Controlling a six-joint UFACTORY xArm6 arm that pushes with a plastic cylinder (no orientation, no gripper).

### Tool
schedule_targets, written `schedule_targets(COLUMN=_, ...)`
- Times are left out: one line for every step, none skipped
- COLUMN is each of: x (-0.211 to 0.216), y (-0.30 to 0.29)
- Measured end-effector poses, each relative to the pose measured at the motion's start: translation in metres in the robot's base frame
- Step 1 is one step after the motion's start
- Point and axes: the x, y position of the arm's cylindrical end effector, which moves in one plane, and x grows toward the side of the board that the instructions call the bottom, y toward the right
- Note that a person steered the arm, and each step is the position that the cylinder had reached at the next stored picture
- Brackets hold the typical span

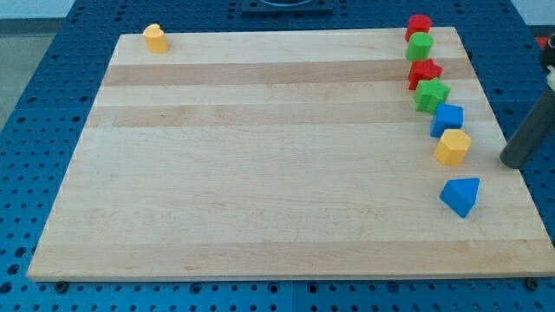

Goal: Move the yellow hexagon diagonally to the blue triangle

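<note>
The yellow hexagon [453, 146] sits near the board's right edge, touching the blue block [447, 119] above it. The blue triangle [460, 196] lies just below the hexagon and slightly to the view's right, with a small gap between them. My tip [512, 161] is at the lower end of the dark rod entering from the view's right, about level with the hexagon and to its right, apart from it and above-right of the triangle.
A column of blocks runs down the right edge: red block [419, 25], green block [421, 46], red star [424, 73], green star [431, 94]. A yellow block [155, 38] sits at the board's top left corner. The wooden board [260, 173] lies on a blue pegboard.
</note>
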Motion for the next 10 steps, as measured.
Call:
schedule_targets(x=-0.009, y=-0.004)
schedule_targets(x=-0.009, y=-0.007)
schedule_targets(x=-0.009, y=-0.007)
schedule_targets(x=-0.006, y=-0.008)
schedule_targets(x=-0.006, y=-0.010)
schedule_targets(x=-0.006, y=-0.027)
schedule_targets(x=-0.006, y=-0.052)
schedule_targets(x=-0.006, y=-0.076)
schedule_targets(x=-0.006, y=-0.098)
schedule_targets(x=-0.006, y=-0.123)
